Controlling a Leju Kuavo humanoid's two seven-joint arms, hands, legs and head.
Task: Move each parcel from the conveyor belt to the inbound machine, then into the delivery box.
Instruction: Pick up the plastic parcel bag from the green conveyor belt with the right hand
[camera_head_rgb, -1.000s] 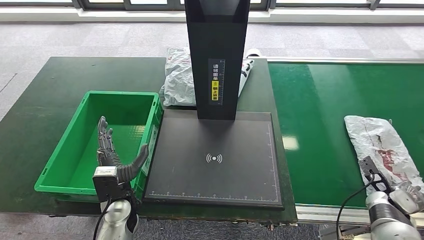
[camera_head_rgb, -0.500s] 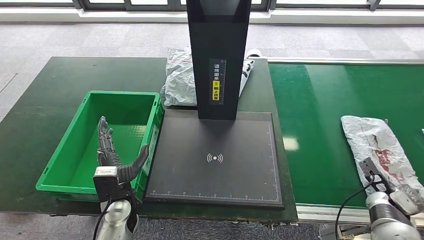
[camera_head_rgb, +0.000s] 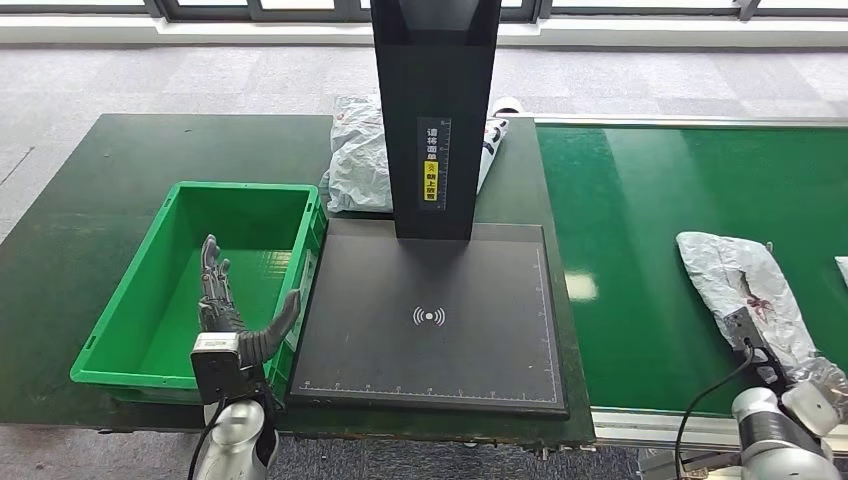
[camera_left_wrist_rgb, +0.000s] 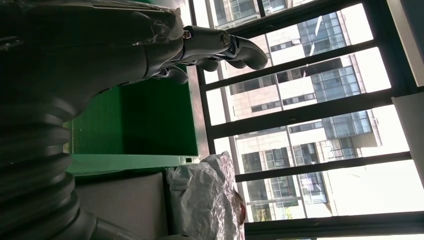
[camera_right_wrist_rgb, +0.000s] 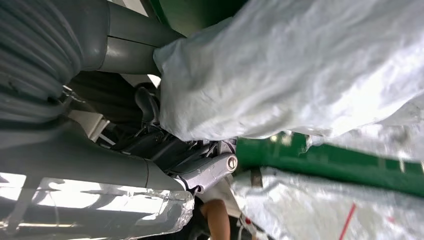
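A crumpled grey parcel (camera_head_rgb: 745, 290) with red marks lies on the green conveyor belt (camera_head_rgb: 660, 200) at the right. My right hand (camera_head_rgb: 805, 392) is at the belt's front edge, against the parcel's near end. In the right wrist view the parcel (camera_right_wrist_rgb: 310, 65) lies over my dark fingers (camera_right_wrist_rgb: 165, 140); whether they grip it is unclear. My left hand (camera_head_rgb: 225, 310) is raised over the near right corner of the green delivery box (camera_head_rgb: 130, 300), fingers apart and holding nothing. The black inbound machine plate (camera_head_rgb: 430, 370) is bare.
The machine's black tower (camera_head_rgb: 435, 110) rises behind the plate, and another grey parcel (camera_head_rgb: 355, 155) lies behind it on the dark table (camera_head_rgb: 80, 190). A further parcel's edge (camera_head_rgb: 842, 265) shows at the belt's far right. The left wrist view looks past my left hand (camera_left_wrist_rgb: 200, 45) to windows.
The parcel on the belt has drifted left, and another parcel's edge has come in at the right. My left hand has barely shifted.
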